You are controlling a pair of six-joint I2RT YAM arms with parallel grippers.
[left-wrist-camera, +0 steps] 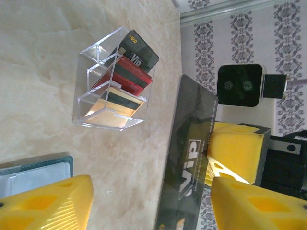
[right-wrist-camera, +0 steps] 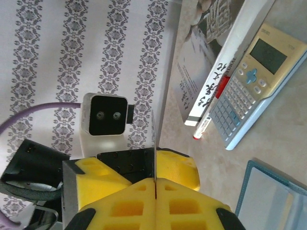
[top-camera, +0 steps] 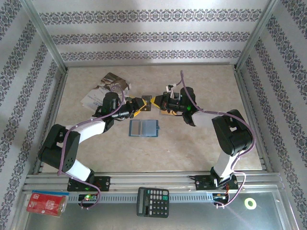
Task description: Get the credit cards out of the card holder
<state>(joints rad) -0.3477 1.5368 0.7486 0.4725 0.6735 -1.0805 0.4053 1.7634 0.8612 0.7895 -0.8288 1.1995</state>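
Handover above the middle of the table: the right gripper [right-wrist-camera: 155, 191] is clamped on a black card [left-wrist-camera: 189, 163]. Its yellow pads press both flat faces near the middle of one long edge, with the card held about level. The left gripper [left-wrist-camera: 148, 191] faces it with jaws apart, one finger on either side of the card's free part. From the wrist view it is hard to tell whether the finger nearest the card already touches it.

The card looks thin, light and stiff, with a glossy face. It would likely slide or twist if pinched by a corner. The sound hold is square across the flat faces, close to one edge, leaving the other edge free for the partner gripper.

The wallet [top-camera: 144, 128] lies open on the table [top-camera: 201, 143], on the robot's side of the two grippers and apart from both. Other cards [left-wrist-camera: 129, 67], black, red and gold, sit upright in a clear stand [left-wrist-camera: 84, 96] on the table beneath the right gripper.

Both arms reach forward and bend inward, elbows out to the sides. Their wrists are turned to point at each other.
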